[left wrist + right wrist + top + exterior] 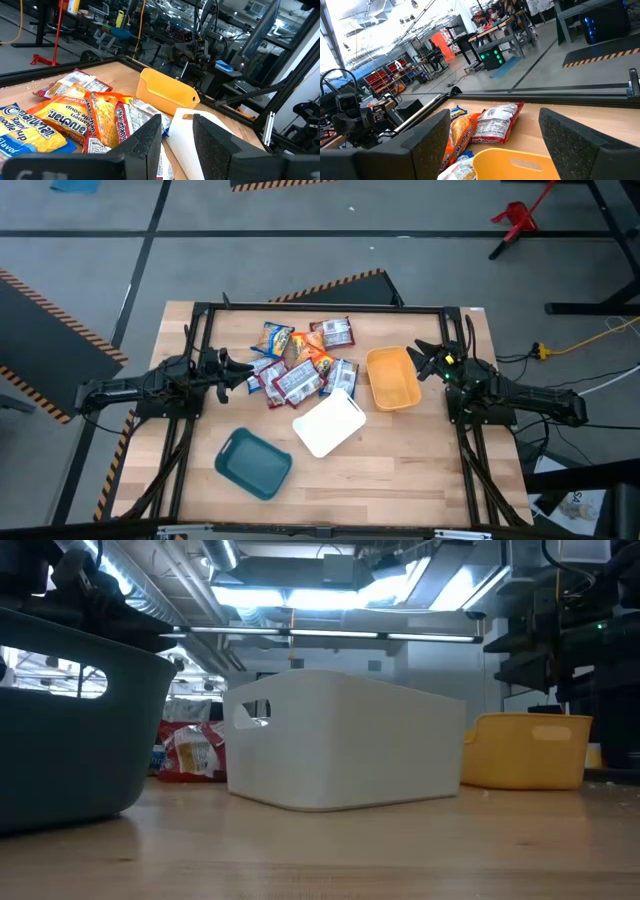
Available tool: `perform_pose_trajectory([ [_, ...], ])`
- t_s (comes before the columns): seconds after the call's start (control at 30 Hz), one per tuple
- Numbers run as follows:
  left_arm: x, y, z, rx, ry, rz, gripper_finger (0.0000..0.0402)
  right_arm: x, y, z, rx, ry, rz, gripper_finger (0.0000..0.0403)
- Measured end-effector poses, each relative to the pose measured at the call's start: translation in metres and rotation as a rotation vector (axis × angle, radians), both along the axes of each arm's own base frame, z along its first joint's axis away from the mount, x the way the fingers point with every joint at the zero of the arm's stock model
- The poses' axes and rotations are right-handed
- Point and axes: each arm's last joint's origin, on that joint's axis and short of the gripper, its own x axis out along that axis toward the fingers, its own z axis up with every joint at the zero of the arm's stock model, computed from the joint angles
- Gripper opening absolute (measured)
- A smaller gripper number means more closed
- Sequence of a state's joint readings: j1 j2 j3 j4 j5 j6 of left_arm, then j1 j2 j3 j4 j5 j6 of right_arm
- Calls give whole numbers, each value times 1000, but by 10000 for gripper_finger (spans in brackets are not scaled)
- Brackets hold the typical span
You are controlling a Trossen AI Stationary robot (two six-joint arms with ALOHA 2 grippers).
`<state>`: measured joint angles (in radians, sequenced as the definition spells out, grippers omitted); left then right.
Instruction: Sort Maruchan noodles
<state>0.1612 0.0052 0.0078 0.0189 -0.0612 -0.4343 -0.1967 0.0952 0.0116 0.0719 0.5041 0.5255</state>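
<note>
The Maruchan noodles (300, 360) lie in a loose heap of blue, orange and red-and-silver packets on the table's far middle; they also show in the left wrist view (75, 115), the right wrist view (485, 125) and the low view (195, 750). My left gripper (245, 372) (177, 137) hovers at the heap's left side, pointing level, open with a narrow gap and nothing in it. My right gripper (422, 360) (490, 135) hovers at the right, beside the orange bin (392, 377), open wide and holding nothing.
A white bin (328, 423) (340, 740) stands on the table just near of the heap. A teal bin (253, 463) (70, 720) stands toward the near left. The orange bin (167, 92) (520, 162) sits right of the heap. Bare wood stretches along the near edge (400, 480).
</note>
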Motion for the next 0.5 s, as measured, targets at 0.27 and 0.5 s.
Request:
perform_pose_trajectory([
  [0.27,0,0,0,0,0,0,105,0,0,0,0,0,0,294],
  [0.5,0,0,0,0,0,0,105,0,-1,0,-1,-1,-27,294],
])
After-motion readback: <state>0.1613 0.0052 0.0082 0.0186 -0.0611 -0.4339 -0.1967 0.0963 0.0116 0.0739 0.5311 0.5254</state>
